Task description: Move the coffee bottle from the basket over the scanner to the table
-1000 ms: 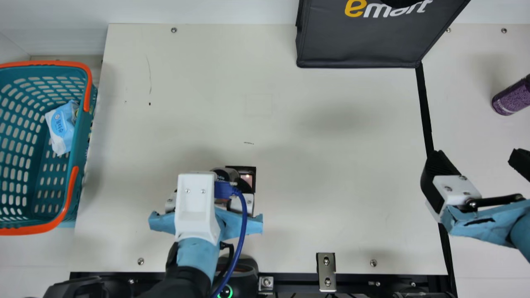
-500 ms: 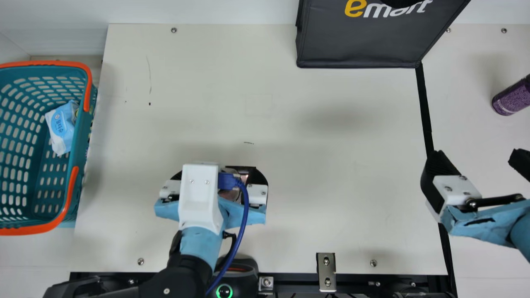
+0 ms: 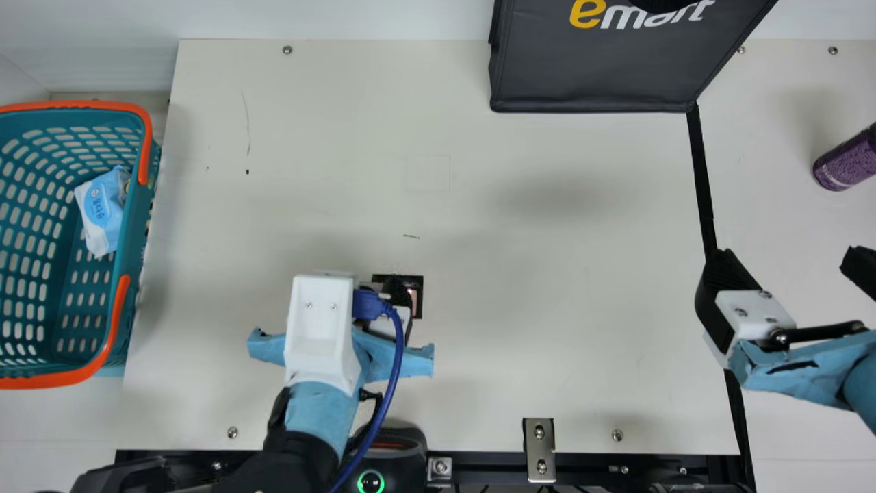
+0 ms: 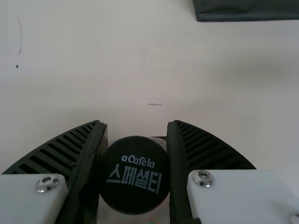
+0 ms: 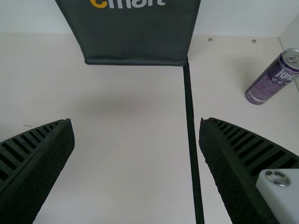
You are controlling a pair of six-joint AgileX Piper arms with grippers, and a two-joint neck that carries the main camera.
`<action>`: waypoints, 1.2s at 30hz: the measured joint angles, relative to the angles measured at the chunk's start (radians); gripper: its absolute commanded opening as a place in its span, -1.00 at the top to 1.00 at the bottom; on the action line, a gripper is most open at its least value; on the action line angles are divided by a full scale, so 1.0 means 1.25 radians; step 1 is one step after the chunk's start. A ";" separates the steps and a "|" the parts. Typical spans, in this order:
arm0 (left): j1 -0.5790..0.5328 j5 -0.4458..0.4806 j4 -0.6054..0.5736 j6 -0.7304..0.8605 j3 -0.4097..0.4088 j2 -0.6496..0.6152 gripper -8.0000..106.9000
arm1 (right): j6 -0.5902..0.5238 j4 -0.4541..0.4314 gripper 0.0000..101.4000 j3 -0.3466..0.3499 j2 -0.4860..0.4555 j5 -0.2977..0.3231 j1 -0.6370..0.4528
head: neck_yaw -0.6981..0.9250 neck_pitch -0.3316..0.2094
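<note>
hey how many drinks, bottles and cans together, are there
2: the coffee bottle, between the fingers of the left gripper, and the purple can, at the main view's right edge. Others may be hidden in the basket.

Free tabletop point(image 3: 534, 274) extends ahead of the left gripper point(image 3: 401, 320), bounded leftward by the basket point(image 3: 131, 239), ahead-right by the black bag point(image 3: 595, 75), rightward by the right gripper point(image 3: 787, 263); clearance beneath appears uncertain.

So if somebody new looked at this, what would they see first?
Probably the teal basket with bright orange handles, at the main view's left edge. Then maybe the big black bag at the top, or the purple can at the right edge. In the left wrist view, it's the black-capped bottle in the left gripper.
</note>
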 measured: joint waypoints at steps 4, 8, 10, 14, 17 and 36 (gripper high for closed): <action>-0.009 -0.015 -0.023 0.059 -0.002 -0.034 1.00 | 0.000 0.000 -0.87 0.000 0.000 0.000 0.000 | 0.000 0.000; 0.001 -0.040 -0.044 0.131 0.000 -0.062 1.00 | 0.000 0.000 -0.87 0.000 0.000 0.000 0.000 | -0.001 0.001; 0.010 -0.057 -0.054 0.172 0.003 -0.075 1.00 | 0.000 0.000 -0.87 0.000 0.000 0.000 0.000 | -0.001 0.000; 0.038 -0.100 -0.082 0.259 0.010 -0.105 1.00 | 0.000 0.000 -0.87 0.000 0.000 0.000 0.000 | 0.000 0.000; 0.063 -0.140 -0.110 0.333 0.014 -0.124 1.00 | 0.000 0.000 -0.87 0.000 0.000 0.000 0.000 | 0.000 0.000; 0.275 -0.354 -0.479 0.950 0.024 -0.197 1.00 | 0.000 0.000 -0.87 0.000 0.000 0.000 0.000 | -0.001 0.000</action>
